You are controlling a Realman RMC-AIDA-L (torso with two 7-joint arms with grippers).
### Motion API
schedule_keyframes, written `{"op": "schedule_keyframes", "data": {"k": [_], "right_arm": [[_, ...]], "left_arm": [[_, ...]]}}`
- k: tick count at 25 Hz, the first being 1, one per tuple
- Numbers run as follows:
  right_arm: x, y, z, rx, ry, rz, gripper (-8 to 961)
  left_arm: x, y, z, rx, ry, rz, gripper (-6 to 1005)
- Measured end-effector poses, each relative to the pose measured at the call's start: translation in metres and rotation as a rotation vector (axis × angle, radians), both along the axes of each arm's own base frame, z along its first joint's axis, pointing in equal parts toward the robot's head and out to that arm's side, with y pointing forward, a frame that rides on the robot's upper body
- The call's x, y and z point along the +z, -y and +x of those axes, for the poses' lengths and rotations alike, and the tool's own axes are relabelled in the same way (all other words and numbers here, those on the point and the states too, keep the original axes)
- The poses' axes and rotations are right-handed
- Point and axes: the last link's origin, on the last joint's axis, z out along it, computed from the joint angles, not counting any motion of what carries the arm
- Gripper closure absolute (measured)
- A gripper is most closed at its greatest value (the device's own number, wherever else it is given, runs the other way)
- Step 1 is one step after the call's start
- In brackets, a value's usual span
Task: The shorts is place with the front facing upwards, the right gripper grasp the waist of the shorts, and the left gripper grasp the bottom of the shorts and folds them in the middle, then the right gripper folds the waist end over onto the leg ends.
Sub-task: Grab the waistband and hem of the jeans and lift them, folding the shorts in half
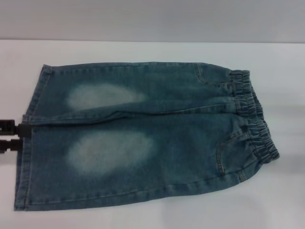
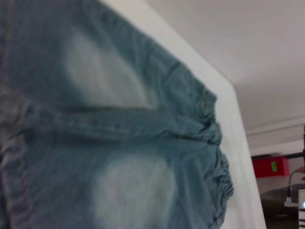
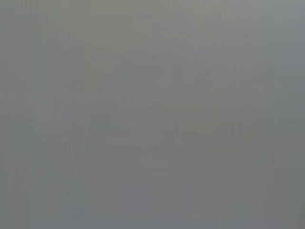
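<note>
The blue denim shorts lie flat and front up on the white table, pale oval patches on both thighs. The ruffled waist is at the right, and the straight leg hems are at the left. My left gripper sits at the table's left edge, level with the split between the two legs. Its black fingers stand apart, tips right at the hem edge, holding nothing. The left wrist view looks along the shorts from the hems toward the waist. My right gripper is out of view; its wrist view shows only plain grey.
White table surface surrounds the shorts on all sides, with a grey wall behind. Beyond the table's far edge the left wrist view shows a red box and some equipment.
</note>
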Motion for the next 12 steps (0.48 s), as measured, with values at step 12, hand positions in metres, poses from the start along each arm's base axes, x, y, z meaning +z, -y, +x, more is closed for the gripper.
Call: {"op": "schedule_keyframes", "data": {"k": [12], "right_arm": [[-0.001,-0.005,0.001,-0.013,0.002,-0.019,166]], "left_arm": [[-0.014,0.022,-0.023,0.097,-0.095,-0.110,234]]}}
